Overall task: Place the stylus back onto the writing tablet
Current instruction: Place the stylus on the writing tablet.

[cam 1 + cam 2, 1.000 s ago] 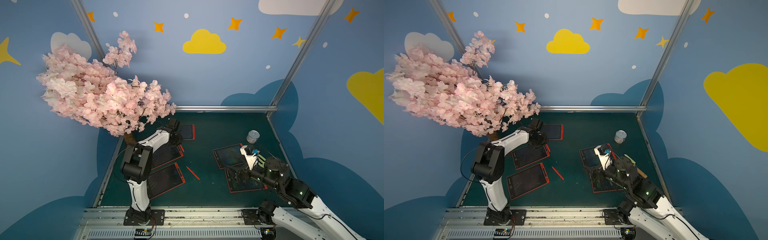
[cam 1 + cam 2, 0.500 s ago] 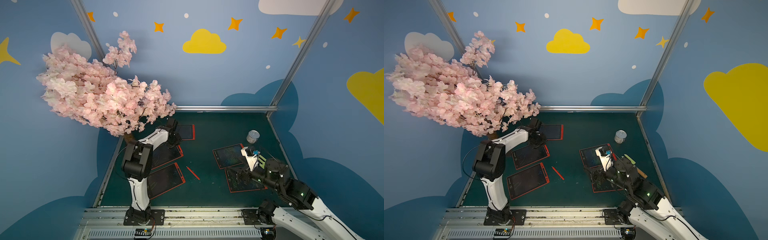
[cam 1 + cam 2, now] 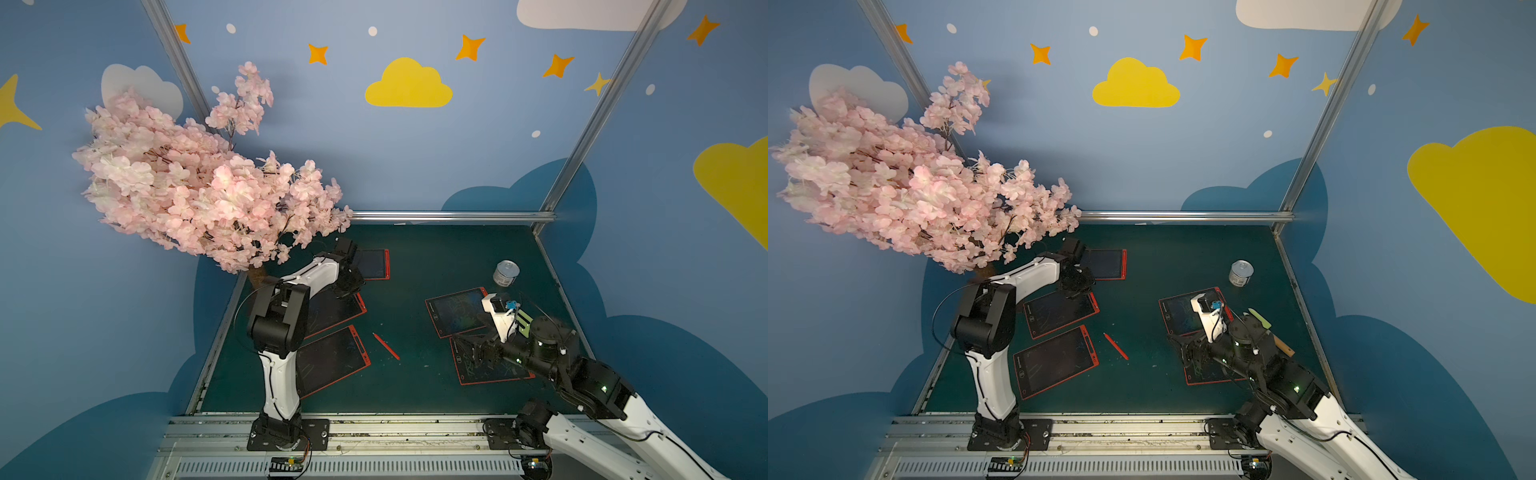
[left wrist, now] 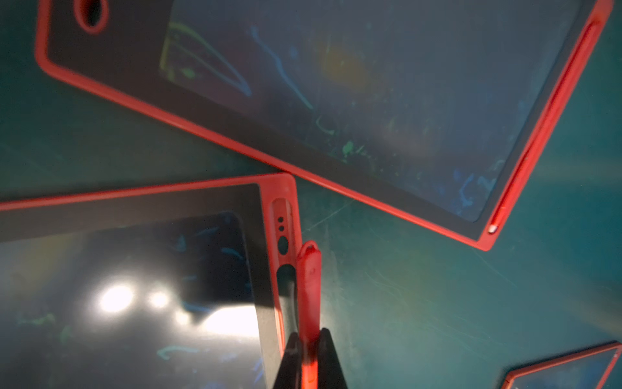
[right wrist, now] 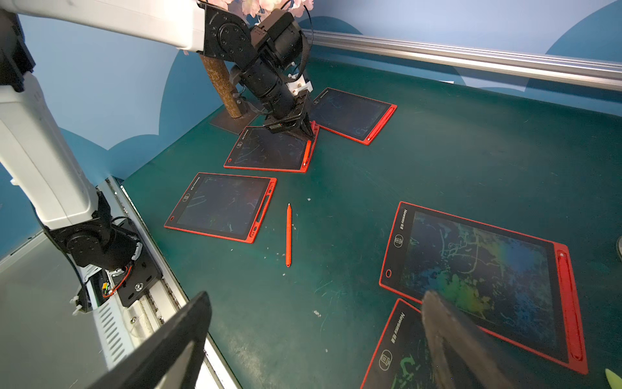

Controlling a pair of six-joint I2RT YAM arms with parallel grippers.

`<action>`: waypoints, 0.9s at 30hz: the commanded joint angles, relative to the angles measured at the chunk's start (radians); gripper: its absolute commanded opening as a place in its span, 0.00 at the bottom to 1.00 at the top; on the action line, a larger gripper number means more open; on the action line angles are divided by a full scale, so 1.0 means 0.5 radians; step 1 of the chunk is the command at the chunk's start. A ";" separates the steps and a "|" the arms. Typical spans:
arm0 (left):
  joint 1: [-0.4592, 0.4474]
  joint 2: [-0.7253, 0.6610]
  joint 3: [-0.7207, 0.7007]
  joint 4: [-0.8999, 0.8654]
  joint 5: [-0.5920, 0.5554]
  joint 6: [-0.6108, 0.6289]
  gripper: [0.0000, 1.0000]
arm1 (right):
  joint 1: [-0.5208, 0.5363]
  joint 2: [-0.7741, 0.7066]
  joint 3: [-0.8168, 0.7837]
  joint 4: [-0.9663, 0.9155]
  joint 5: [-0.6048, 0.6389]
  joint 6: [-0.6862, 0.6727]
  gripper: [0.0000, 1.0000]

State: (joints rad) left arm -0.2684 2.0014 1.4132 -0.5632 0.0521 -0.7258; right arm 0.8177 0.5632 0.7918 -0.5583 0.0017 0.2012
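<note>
Blue cloud-painted walls point(image 3: 395, 158) enclose a green desk point(image 3: 415, 257); a pink blossom tree point(image 3: 199, 187) overhangs upper left. Lower right, my right end effector point(image 3: 473, 352) gapes empty. Left of centre, my left end effector point(image 3: 352, 292) clamps the red stylus point(image 4: 309, 286), just beside the slot of the writing tablet point(image 4: 134, 269). I judge it light, stiff, slippery, best pinched mid-shaft; another tablet point(image 4: 370, 84) crowds close.

Your left arm point(image 3: 309, 274) is stretched far forward with the wrist bent down. The left gripper point(image 4: 309, 340) points down, jaws pinched tight on the stylus point(image 4: 309, 279). Your right arm point(image 3: 598, 386) sits low and angled inward, with the right gripper point(image 5: 318, 296) spread wide.
</note>
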 commanded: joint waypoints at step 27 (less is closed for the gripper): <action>0.014 0.075 0.076 -0.077 -0.040 0.058 0.05 | 0.003 0.003 -0.010 -0.012 0.027 0.000 0.96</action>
State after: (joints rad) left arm -0.2680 2.0289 1.4288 -0.5838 0.0410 -0.7048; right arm 0.8177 0.5632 0.7918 -0.5583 0.0071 0.2012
